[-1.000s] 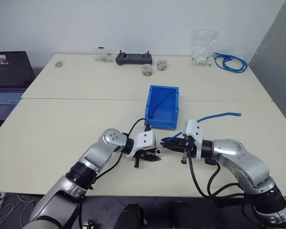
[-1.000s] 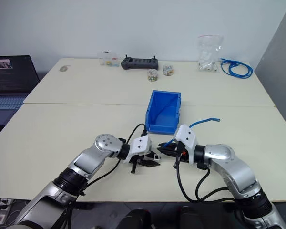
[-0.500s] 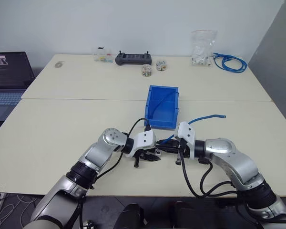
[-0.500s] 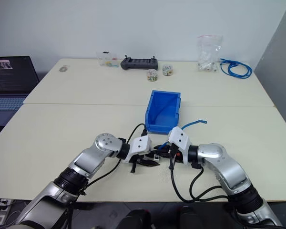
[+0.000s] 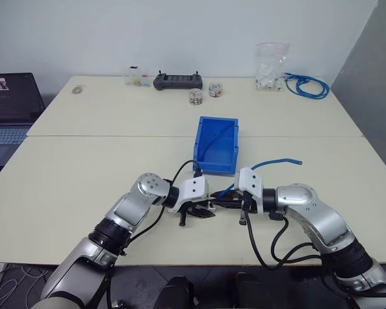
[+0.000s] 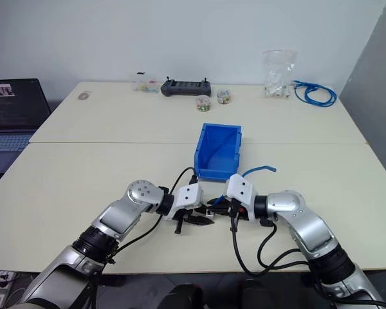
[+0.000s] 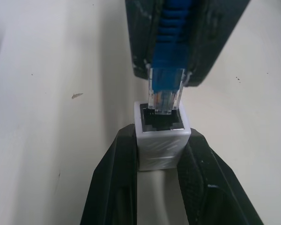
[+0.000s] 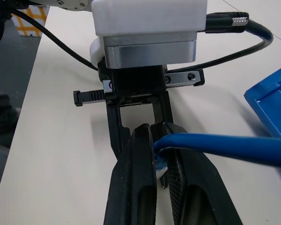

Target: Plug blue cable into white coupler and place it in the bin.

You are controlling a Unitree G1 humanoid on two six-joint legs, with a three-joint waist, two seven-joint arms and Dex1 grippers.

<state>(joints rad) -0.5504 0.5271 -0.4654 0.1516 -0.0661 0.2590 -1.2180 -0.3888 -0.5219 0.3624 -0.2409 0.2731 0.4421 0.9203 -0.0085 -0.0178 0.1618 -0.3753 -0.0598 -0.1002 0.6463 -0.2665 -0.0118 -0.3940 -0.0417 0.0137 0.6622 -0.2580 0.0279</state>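
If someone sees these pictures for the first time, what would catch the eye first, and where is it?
At the near middle of the table, the left gripper holds the white coupler, and the right gripper, shut on the blue cable, brings its clear plug to the socket's mouth. Just beyond them stands the bright blue bin, with nothing in it.
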